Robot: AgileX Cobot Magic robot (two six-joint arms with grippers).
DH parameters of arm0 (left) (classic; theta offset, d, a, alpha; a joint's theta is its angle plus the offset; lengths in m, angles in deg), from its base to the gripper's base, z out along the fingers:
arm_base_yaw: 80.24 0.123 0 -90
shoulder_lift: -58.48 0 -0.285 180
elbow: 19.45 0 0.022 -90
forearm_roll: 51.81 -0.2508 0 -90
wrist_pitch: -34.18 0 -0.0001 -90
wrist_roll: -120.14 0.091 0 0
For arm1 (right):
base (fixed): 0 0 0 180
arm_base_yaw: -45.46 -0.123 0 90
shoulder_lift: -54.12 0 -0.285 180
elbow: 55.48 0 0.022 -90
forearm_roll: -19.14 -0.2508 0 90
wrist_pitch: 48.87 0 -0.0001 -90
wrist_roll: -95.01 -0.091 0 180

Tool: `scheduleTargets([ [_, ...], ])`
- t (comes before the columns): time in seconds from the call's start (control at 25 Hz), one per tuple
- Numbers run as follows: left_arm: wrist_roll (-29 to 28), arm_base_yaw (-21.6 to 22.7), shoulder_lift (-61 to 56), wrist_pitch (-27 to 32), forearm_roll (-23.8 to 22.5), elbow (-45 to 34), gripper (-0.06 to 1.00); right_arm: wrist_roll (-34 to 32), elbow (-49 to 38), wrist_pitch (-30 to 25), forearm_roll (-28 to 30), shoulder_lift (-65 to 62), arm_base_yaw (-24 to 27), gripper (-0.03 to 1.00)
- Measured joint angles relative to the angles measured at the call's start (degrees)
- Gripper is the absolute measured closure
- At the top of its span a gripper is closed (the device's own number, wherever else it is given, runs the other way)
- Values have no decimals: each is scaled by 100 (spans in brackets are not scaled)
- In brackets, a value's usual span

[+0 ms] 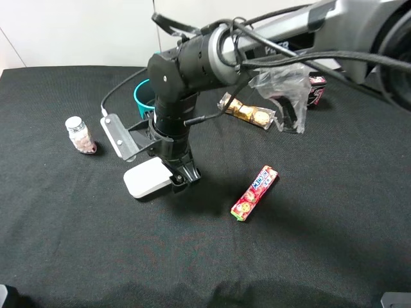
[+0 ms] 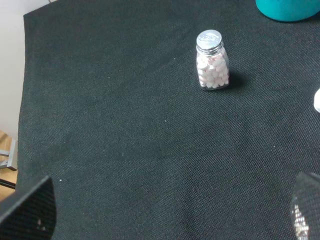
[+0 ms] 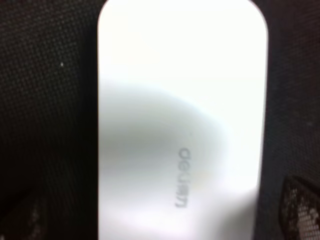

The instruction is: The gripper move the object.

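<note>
Black hand (image 1: 181,181) low at one end of the white case (image 1: 144,179), candy roll (image 1: 254,192) well apart.

The cloth (image 1: 321,244) is black with a fine woven grain. The object (image 1: 146,178) is plain white with faint grey lettering. The right gripper (image 1: 182,181) is black, and its arm (image 1: 334,18) is silver-grey higher up. At three o'clock from the object, the candy roll (image 1: 254,192) is red with white lettering. At ten o'clock, the bottle (image 1: 79,134) is clear, with pinkish-white pills and a silver cap. At twelve o'clock, the cup (image 1: 142,96) is teal.
</note>
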Motion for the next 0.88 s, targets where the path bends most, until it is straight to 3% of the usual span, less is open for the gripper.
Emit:
scheduleTargets([
  [0.76, 0, 0, 0, 0, 0, 0, -5, 6, 43, 84, 0, 159, 0, 28],
  [0.88, 0, 0, 0, 0, 0, 0, -5, 6, 43, 32, 0, 167, 0, 36],
])
